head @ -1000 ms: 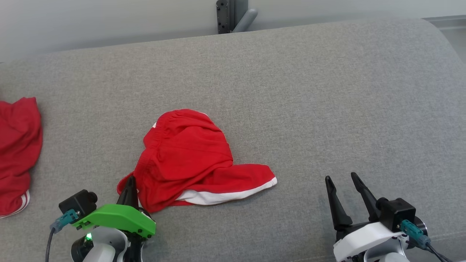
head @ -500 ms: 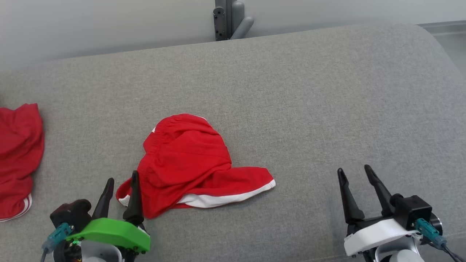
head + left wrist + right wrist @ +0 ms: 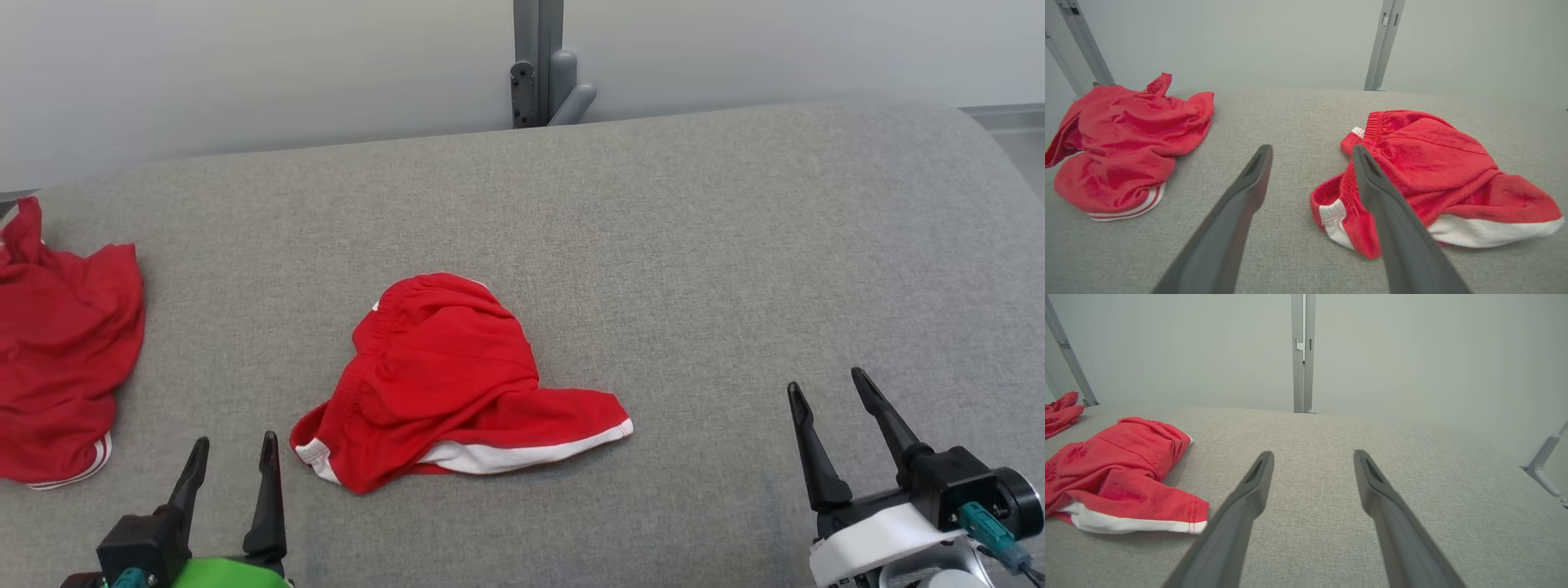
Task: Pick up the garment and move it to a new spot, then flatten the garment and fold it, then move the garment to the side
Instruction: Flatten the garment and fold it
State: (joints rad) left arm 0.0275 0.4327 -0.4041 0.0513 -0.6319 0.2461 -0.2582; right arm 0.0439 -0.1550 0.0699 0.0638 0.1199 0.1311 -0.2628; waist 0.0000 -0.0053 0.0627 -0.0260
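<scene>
The garment (image 3: pixel 445 384), red shorts with white trim, lies crumpled in the middle of the grey cushioned surface (image 3: pixel 694 269). It appears at the right in the left wrist view (image 3: pixel 1429 175) and at the left in the right wrist view (image 3: pixel 1122 473). My left gripper (image 3: pixel 233 457) stands open at the lower left, just short of the garment's near-left corner, holding nothing. Over at the lower right my right gripper (image 3: pixel 829 392) is open too, well clear of the cloth. Both sets of fingers (image 3: pixel 1249 183) (image 3: pixel 1257 486) are spread with only fabric surface between them.
A second red garment (image 3: pixel 61 351) with white stripes lies bunched at the far left edge (image 3: pixel 1126 139). A grey metal post (image 3: pixel 539 61) rises behind the surface's back edge. The surface's right half is bare cushion.
My left gripper opened, let go of the garment's corner and drew back toward me. The head camera tilted, so the whole picture shifted down and right.
</scene>
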